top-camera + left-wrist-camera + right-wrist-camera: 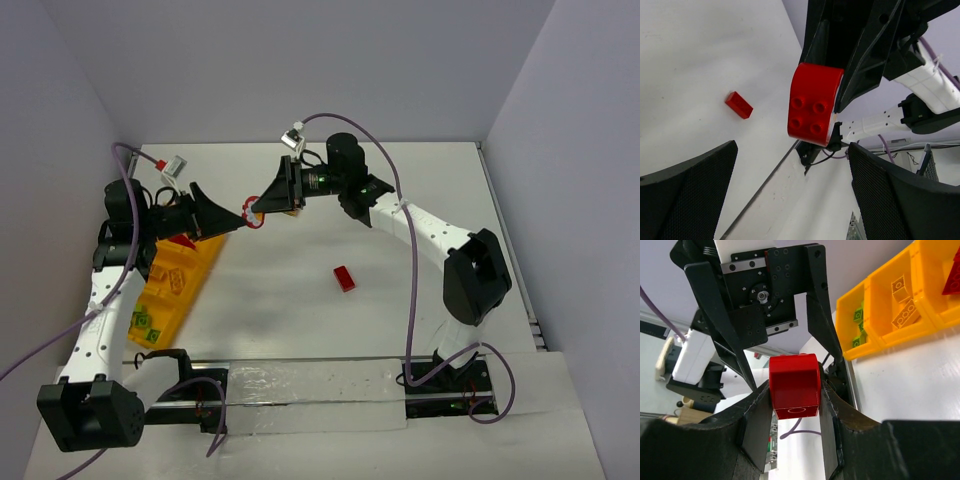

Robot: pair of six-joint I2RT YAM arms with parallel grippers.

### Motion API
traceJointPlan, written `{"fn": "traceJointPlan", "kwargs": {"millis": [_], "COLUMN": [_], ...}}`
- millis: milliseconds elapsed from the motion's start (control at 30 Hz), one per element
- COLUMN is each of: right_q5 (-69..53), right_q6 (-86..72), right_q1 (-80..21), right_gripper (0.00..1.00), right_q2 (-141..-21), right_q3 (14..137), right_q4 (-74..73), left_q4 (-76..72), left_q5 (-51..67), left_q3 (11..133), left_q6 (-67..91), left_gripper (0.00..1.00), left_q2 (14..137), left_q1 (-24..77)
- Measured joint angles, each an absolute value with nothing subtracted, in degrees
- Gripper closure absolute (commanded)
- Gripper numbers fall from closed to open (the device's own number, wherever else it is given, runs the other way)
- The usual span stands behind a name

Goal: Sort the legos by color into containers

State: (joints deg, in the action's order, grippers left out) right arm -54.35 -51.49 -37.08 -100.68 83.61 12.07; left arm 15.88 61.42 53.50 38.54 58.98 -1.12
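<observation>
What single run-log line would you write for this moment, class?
right hand: shut on red brick, midair | left hand: open, facing it | second red brick: loose on table | tray: near left hand

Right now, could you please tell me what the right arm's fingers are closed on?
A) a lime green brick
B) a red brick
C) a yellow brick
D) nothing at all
B: the right wrist view shows the right fingers pressed against both sides of a red brick, while the left fingers stand wide open close to it.
</observation>
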Motion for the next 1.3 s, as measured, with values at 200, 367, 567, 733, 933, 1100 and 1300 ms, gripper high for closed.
{"fn": "traceJointPlan", "kwargs": {"millis": [200,367,567,733,933,1100,1300], "right_q5": [-55.1,-55.1,-55.7,-55.1,-45.7,-30.2,-15.1], "right_q6": [-53.7,-54.2,-53.9,-52.0,-44.6,-35.5,-25.1], "right_q1": [-37.1,-37.3,-37.2,-36.9,-28.6,-17.8,-20.0], "right_gripper": [0.97,0.97,0.66,0.31,0.24,0.23,0.22], "right_q2": [-101.0,-101.7,-101.7,-101.8,-99.7,-92.0,-81.9], "right_q3": [84.1,84.8,84.8,85.1,86.3,84.1,76.6], "right_q4": [13.9,14.1,14.6,12.0,-3.3,-17.7,-28.2], "left_q4": [9.4,6.2,5.5,8.5,18.8,30.3,40.0], "left_q5": [61.6,61.6,61.8,60.8,53.5,34.7,1.3], "left_q3": [53.1,53.1,52.9,53.5,54.8,59.9,69.8], "left_q6": [41.8,43.5,44.4,41.6,35.3,34.3,38.2], "left_gripper": [0.13,0.35,1.0,1.0,1.0,1.0,1.0], "left_q2": [59.8,61.0,61.2,61.2,61.2,63.4,72.0], "left_q1": [2.1,3.7,4.4,4.5,2.6,-1.6,-2.1]}}
